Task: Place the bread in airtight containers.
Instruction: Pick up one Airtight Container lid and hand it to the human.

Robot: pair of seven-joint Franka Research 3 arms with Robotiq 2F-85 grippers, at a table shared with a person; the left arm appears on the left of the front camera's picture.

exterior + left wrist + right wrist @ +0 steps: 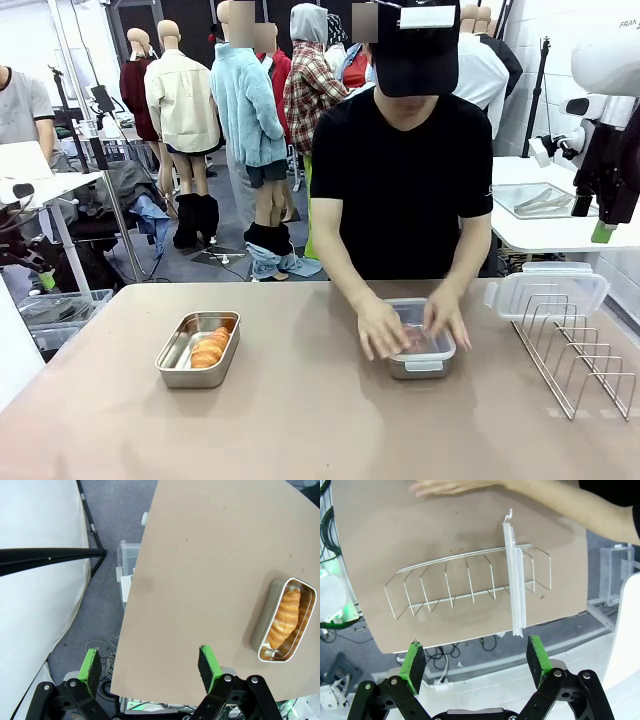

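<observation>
A golden ridged piece of bread (pixel 210 347) lies in an uncovered steel container (pixel 172 362) on the table's left. In the left wrist view the same bread (pixel 284 619) and container (pixel 263 625) sit far right of my open left gripper (pixel 150 666), which hangs over the table edge. The person's hands (pixel 378 328) press a clear lid onto a second steel container (pixel 423 367) at mid-table; its contents are mostly hidden. My right gripper (pixel 476 660) stands open above the wire rack, raised at the far right (pixel 592 222).
A wire rack (pixel 575 350) stands at the table's right with a clear lid (pixel 545 293) propped in it, the rack (pixel 470 585) and lid (pixel 516 580) seen edge-on from the right wrist. A side table with tongs (pixel 540 203) stands behind. A plastic bin (pixel 127 560) sits on the floor.
</observation>
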